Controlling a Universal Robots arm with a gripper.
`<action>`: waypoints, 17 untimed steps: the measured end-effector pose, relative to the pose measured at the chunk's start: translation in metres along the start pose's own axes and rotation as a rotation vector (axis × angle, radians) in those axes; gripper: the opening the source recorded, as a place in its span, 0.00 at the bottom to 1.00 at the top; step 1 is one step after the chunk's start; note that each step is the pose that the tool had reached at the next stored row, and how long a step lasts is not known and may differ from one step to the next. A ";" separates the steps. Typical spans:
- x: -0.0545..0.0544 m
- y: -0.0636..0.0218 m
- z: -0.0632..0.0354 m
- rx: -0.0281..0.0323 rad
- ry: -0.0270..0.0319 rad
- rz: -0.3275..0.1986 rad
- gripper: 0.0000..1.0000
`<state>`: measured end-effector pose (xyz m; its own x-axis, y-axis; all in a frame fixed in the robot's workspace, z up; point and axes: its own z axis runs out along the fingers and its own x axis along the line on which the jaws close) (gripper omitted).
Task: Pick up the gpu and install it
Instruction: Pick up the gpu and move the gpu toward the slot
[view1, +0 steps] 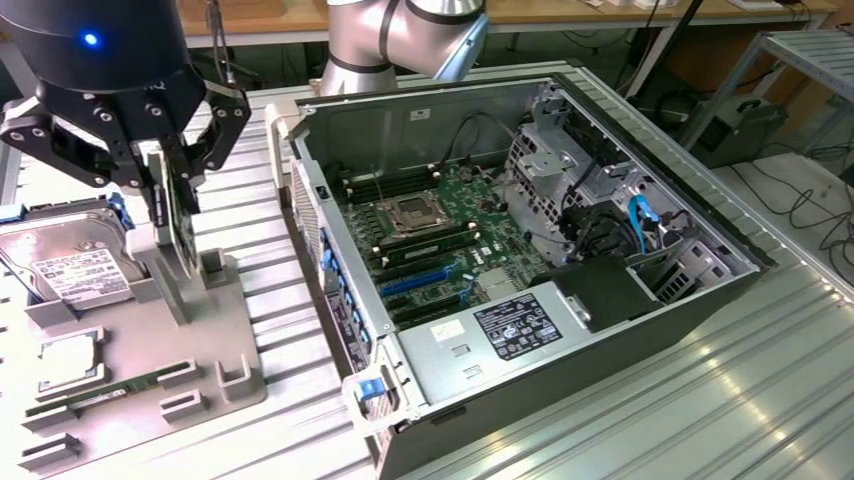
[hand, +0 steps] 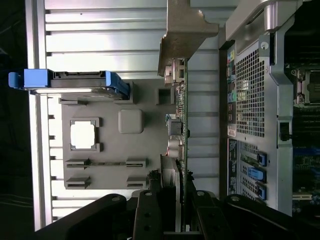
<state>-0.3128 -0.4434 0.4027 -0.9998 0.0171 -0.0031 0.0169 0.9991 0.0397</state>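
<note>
The gripper (view1: 171, 172) points straight down, clamped on the upright gpu (view1: 174, 228). I can't tell if its lower edge touches the grey stand (view1: 187, 290) beneath.

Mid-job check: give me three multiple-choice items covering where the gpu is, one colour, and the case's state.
1. Where is the gpu?
A seated in an expansion slot
B standing in the gray fixture beside the computer case
C lying flat on the table

2. The hard drive's side rails are:
A red
B yellow
C blue

3. The computer case is:
A open, motherboard exposed
B closed
C empty of boards

Answers:
1 B, the card stands on edge in the fixture under the gripper.
2 C, blue rails flank the drive.
3 A, the motherboard shows inside.
</note>
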 end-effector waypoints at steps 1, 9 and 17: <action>0.000 0.0001 -0.0017 -0.0002 0.0001 0.000 0.28; 0.000 0.0007 -0.0176 -0.0028 0.0002 0.000 0.28; 0.000 0.0012 -0.0307 -0.0066 0.0002 0.000 0.28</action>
<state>-0.3129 -0.4433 0.4334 -0.9998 0.0171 -0.0029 0.0170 0.9988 0.0463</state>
